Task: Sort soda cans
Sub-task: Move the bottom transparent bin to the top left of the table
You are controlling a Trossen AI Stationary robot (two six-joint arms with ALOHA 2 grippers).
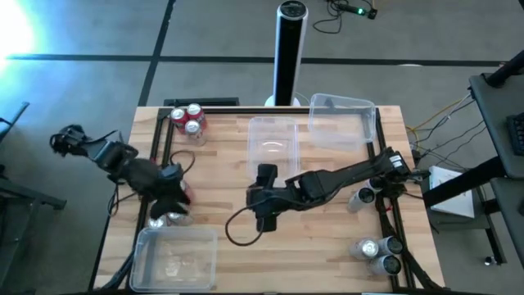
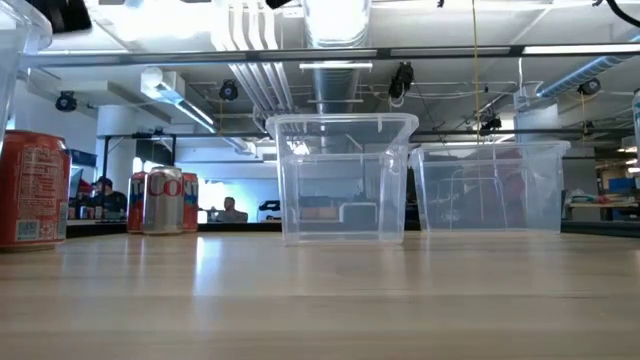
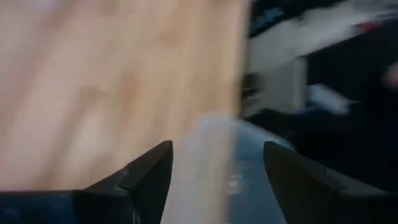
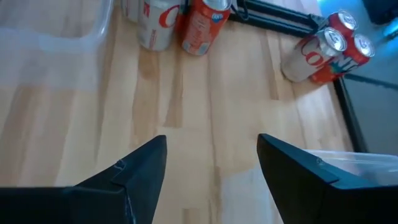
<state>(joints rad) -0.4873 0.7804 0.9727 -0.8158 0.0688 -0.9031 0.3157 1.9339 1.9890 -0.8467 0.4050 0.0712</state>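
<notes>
Cans (image 1: 187,120) stand in clusters near the edges of the bench (image 1: 327,246): light, smooth, dentable, best gripped mid-body. Right fingers (image 4: 211,171) gape empty beside the middle tub; left fingers (image 3: 217,180) open, apparently empty.

Three cans (image 1: 188,120) stand near the table's (image 1: 327,246) far left corner; two tubs (image 1: 272,143) sit along its far edge.
</notes>
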